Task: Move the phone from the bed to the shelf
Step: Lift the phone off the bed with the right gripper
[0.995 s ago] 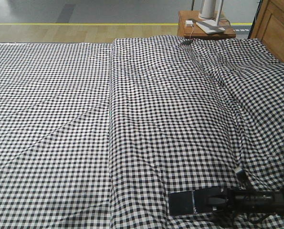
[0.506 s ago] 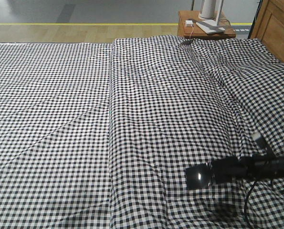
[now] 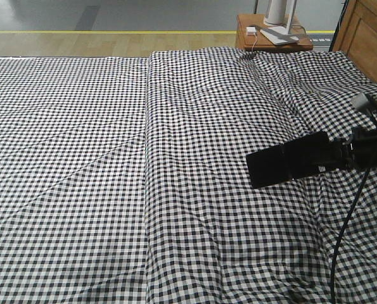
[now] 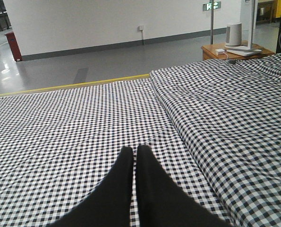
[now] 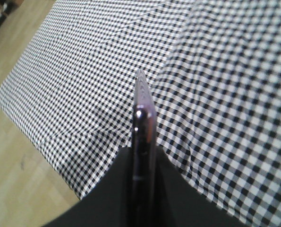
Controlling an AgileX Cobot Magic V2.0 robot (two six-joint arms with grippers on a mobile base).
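Up close in the right wrist view, the right tool (image 5: 142,163) pinches the phone (image 5: 144,118) edge-on, held above the bed (image 5: 225,71). Only the left wrist view shows the left tool (image 4: 134,158), pressed together over the gingham. The front view shows the phone's black face. Beyond the bed: wood floor (image 3: 80,43), yellow line (image 3: 112,31), bedside table (image 3: 242,39). Count: one phone, two tools, one bedside table.
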